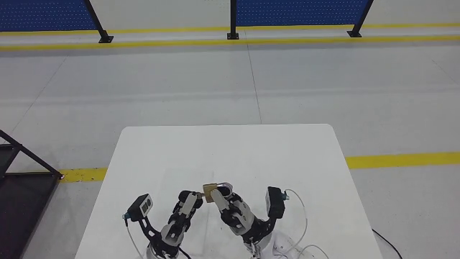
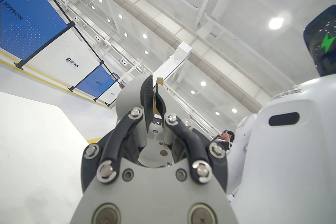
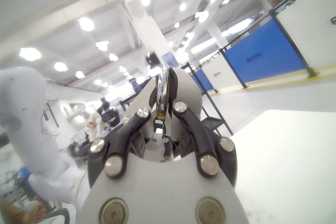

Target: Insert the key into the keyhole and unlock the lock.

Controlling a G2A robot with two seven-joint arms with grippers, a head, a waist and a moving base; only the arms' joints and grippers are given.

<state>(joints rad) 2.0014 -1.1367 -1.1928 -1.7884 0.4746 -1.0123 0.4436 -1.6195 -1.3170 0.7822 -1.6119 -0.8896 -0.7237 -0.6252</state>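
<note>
Lock [image 1: 210,189]: held above the near part of the table [image 1: 287,158], pinched in my right gripper. Key [image 3: 162,89]: pinched in my left gripper [image 3: 165,78], just beside the lock. Insertion not confirmed. Recommended: line blade with keyhole, feed straight, then turn without loosening either grip

Top: I look down on the desk [image 1: 287,151].
Wrists: close behind my left pincer [image 2: 155,89] and right pincer [image 3: 164,79], facing the ceiling; desk shared.
</note>
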